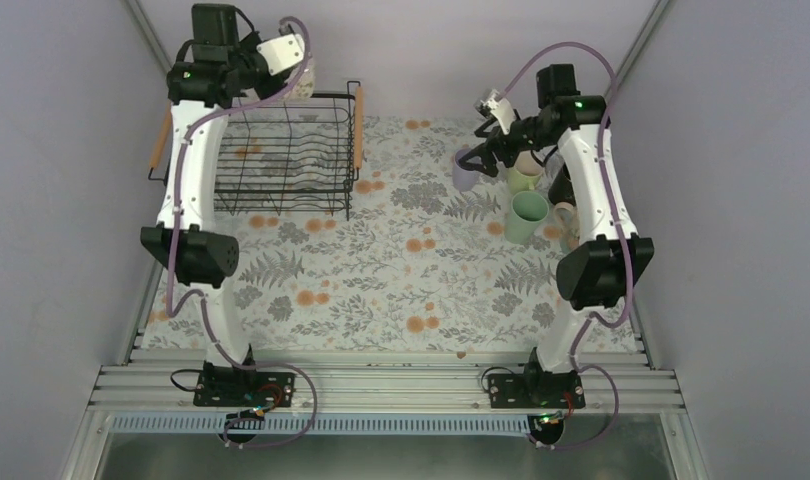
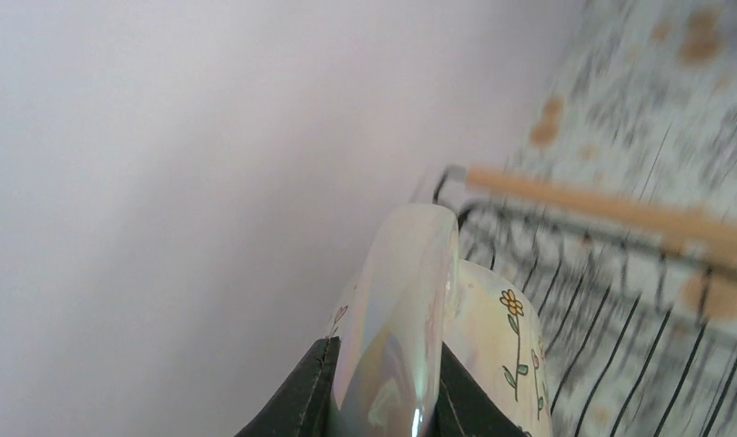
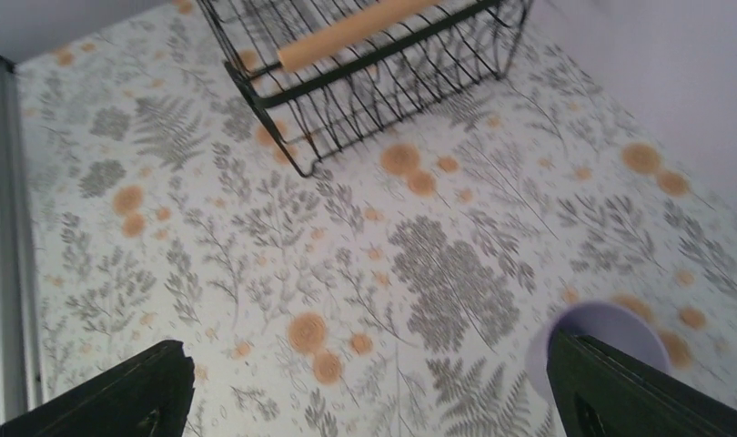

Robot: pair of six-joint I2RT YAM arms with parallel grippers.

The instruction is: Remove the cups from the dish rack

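My left gripper (image 1: 293,58) is raised over the far right corner of the black wire dish rack (image 1: 281,160). In the left wrist view the gripper (image 2: 389,369) is shut on the pearly handle of a beige mug with painted flowers (image 2: 501,337), held above the rack (image 2: 620,300). My right gripper (image 1: 488,150) is wide open and empty, high above a lavender cup (image 1: 464,168). In the right wrist view that cup (image 3: 588,332) is partly hidden behind my right finger (image 3: 638,391). Light green (image 1: 524,172) and mint green (image 1: 526,217) cups stand on the mat at the right.
The rack's wooden handles (image 1: 358,125) run along its sides; the rack also shows in the right wrist view (image 3: 374,64). A black cup (image 1: 561,185) is partly hidden behind the right arm. The grey wall is close behind the rack. A floral mat (image 1: 381,270) covers the table.
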